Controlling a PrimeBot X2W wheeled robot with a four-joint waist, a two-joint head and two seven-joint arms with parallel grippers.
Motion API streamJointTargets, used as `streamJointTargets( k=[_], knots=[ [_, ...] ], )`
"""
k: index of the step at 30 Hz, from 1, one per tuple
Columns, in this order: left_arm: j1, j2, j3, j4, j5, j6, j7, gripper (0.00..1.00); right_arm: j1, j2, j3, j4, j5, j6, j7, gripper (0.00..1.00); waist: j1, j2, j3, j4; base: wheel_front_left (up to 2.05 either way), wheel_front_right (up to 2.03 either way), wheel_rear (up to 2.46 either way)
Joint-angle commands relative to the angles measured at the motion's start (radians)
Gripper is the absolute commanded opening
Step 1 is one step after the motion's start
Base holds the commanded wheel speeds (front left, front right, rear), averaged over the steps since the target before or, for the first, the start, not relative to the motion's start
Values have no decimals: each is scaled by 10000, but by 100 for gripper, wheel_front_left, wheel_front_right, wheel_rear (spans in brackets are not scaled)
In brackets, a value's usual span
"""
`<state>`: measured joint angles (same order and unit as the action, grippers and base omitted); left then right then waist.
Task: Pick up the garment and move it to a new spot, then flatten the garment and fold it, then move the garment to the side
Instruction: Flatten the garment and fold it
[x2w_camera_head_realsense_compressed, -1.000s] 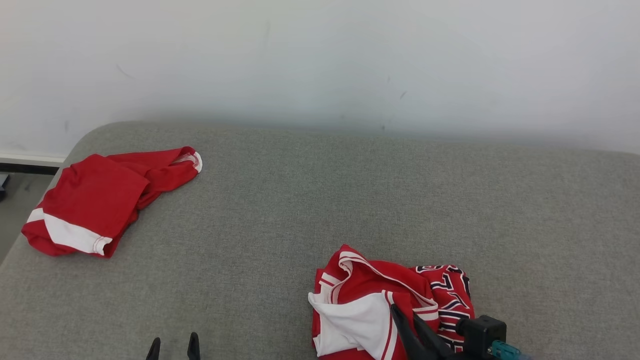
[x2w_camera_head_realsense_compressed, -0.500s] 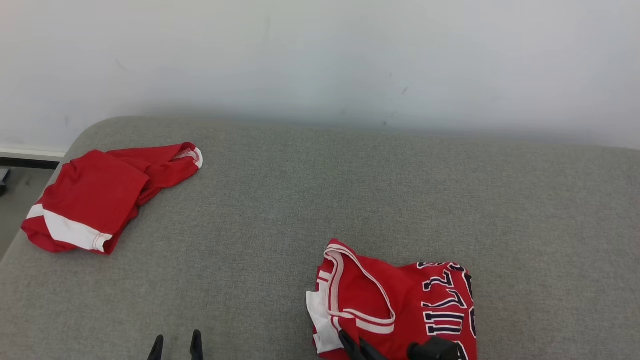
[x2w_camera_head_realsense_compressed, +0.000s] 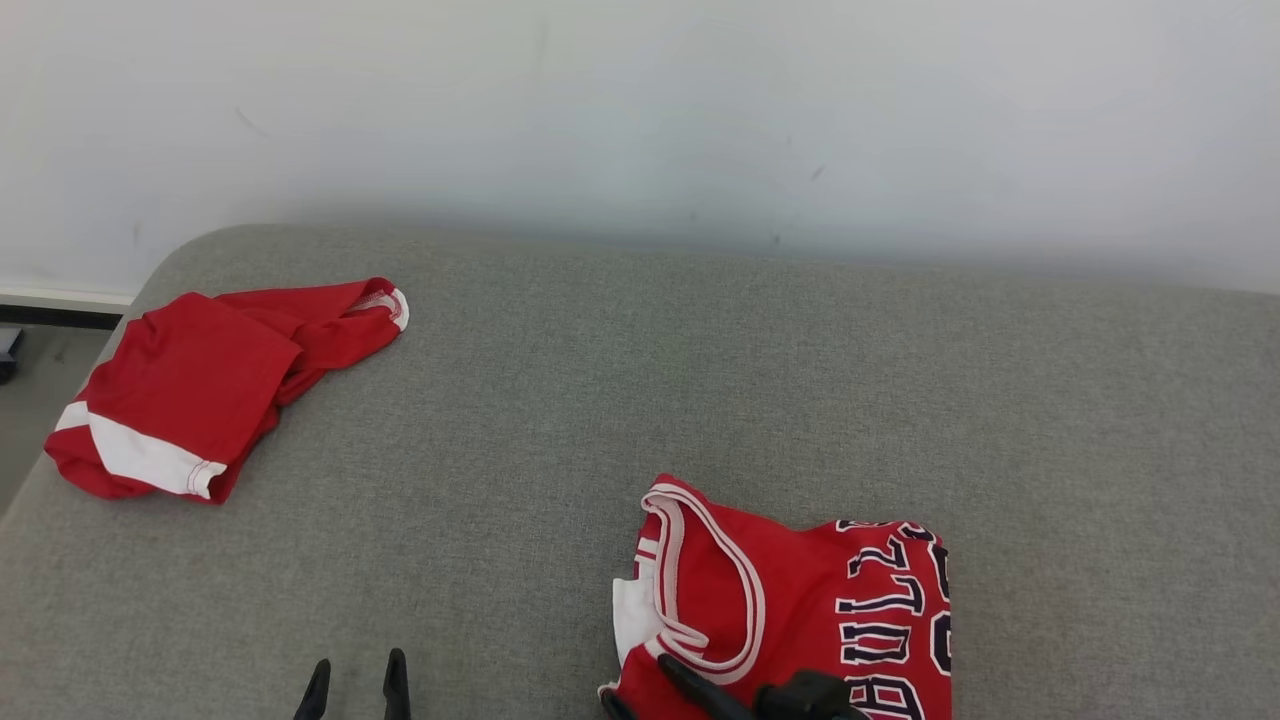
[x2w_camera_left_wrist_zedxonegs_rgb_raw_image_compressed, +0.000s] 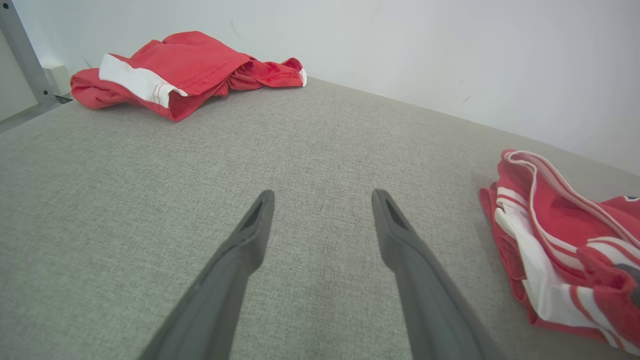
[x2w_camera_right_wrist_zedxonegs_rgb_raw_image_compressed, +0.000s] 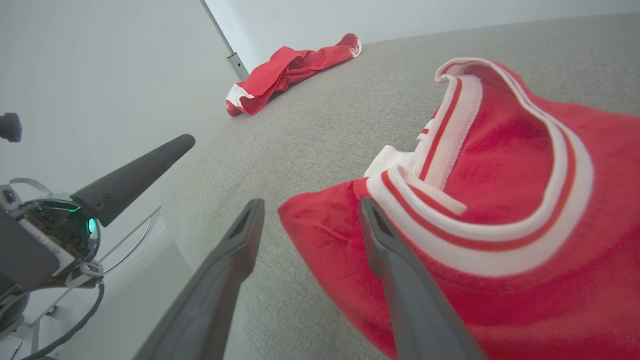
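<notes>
Cushion (x2w_camera_head_realsense_compressed: 700, 380): grey, carries both garments.
Jersey (x2w_camera_head_realsense_compressed: 800, 590): at the front edge, right of middle, loosely bunched. Likely light, limp and slippery; the ribbed trim or near-left corner offers the surest pinch.
Other garment (x2w_camera_head_realsense_compressed: 180, 390): far-left corner, well apart.
Right gripper (x2w_camera_right_wrist_zedxonegs_rgb_raw_image_compressed: 310, 202): fingers spread astride the jersey's near-left corner, nothing pinched.
Left gripper (x2w_camera_left_wrist_zedxonegs_rgb_raw_image_compressed: 324, 195): fingers spread over bare cushion.
</notes>
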<state>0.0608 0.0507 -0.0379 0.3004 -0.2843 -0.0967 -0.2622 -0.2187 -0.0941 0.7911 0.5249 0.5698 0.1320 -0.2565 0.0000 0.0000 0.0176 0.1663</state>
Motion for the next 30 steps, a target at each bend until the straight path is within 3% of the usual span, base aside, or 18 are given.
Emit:
streamJointTargets(
  k=[1, 6, 11, 18, 27, 28, 29, 30],
  knots=[
    [20, -8, 23, -17, -46, 42, -19, 100, -123, -94, -39, -118, 119, -18, -94, 100, 0, 0, -22, -30, 0, 0, 0],
    [199, -8, 166, -111, -72, 74, -19, 100, 89, -518, -938, -1274, 45, -18, -87, 100, 0, 0, -94, -203, 0, 0, 0],
    [209, -8, 282, -247, 18, 84, -19, 100, 582, -793, -2860, -2637, -682, -18, -90, 100, 0, 0, -149, -383, 0, 0, 0],
    [308, -8, 392, -451, 130, 130, -19, 100, 1388, -695, -5307, -3542, -2010, -17, -92, 100, 0, 0, -165, -632, 0, 0, 0],
    [356, -8, 450, -573, 177, 121, -19, 100, 2331, -201, -7123, -3936, -2644, -18, -93, 100, 0, 0, -192, -766, 0, 0, 0],
    [363, -8, 451, -587, 179, 123, -19, 100, 2420, -162, -7235, -3937, -2680, -17, -93, 94, 0, 0, -195, -770, 0, 0, 0],
    [371, -8, 454, -601, 182, 125, -19, 100, 2489, -126, -7293, -3932, -2684, -18, -93, 75, 0, 0, -196, -771, 0, 0, 0],
    [377, -8, 456, -626, 193, 126, -19, 100, 2558, -94, -7345, -3912, -2705, -18, -93, 44, 0, 0, -199, -770, 0, 0, 0]
  ],
)
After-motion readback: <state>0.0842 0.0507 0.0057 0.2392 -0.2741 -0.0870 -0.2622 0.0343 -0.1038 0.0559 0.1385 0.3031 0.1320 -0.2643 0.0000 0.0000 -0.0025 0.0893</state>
